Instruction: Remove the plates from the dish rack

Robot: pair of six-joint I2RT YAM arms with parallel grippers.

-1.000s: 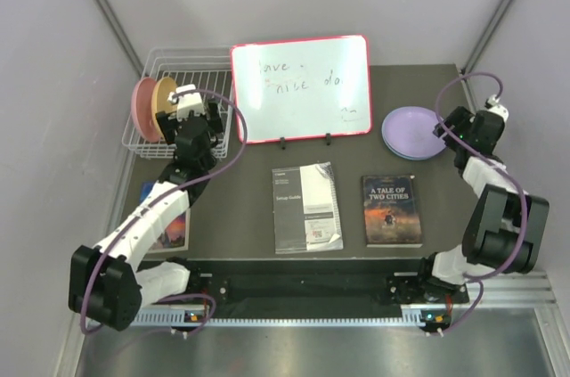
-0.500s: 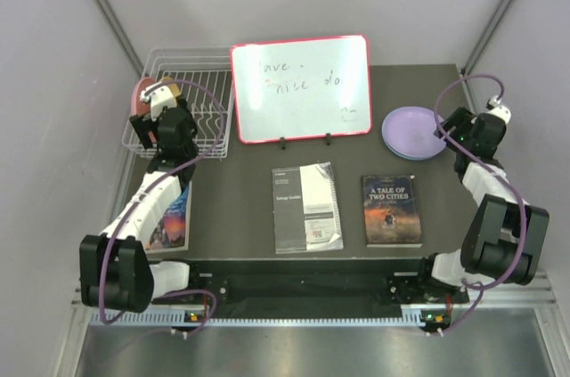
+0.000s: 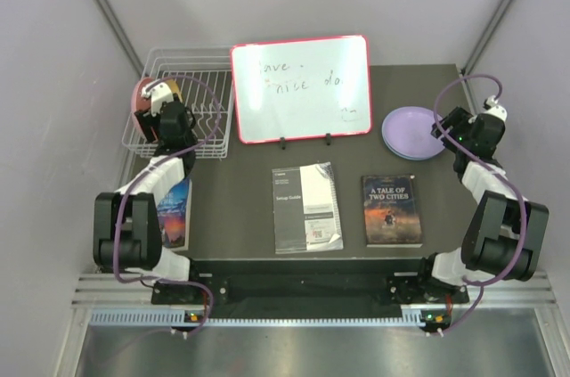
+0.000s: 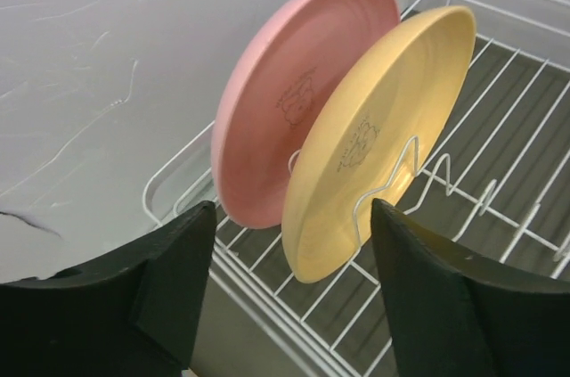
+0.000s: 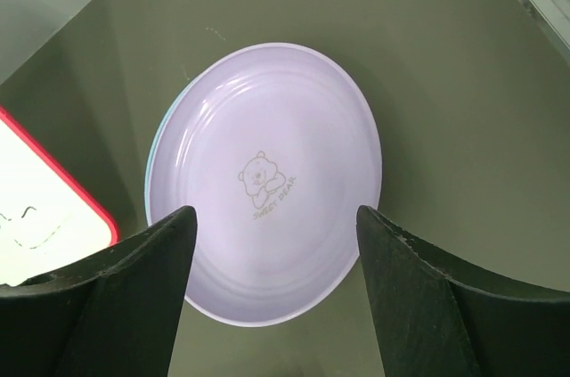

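Wires of the white dish rack (image 3: 178, 61), in the upper left of the top view, hold two plates up on their edges. The pink plate (image 4: 294, 101) stands on the outer side, close to the rack's left wall. The tan-orange plate (image 4: 383, 127) stands just beside it, leaning the same way, with a small gap between them. A wire loop of the rack rises in front of the tan-orange plate. The left tool (image 4: 292, 217) is right at these two plates. Its black fingers (image 4: 178, 288) are spread wide and hold nothing, and the bottom edges of both plates show between them in the left wrist view. I cannot tell if a finger touches a plate. On the right side of the dark worktop (image 3: 240, 190) the lavender plate (image 5: 267, 217) lies flat, with a little bear drawn in its middle. The blue plate (image 5: 150, 190) lies under it, and only a thin strip of its left edge shows. The right tool (image 5: 273, 217) hangs over this stack, wide open and empty. A red-framed whiteboard (image 3: 301, 87) stands at the back, between the rack and the stack. Near the front lie a grey booklet (image 3: 306, 207) and a dark book (image 3: 391, 209). A colourful book (image 3: 176, 217) lies partly under the left arm.
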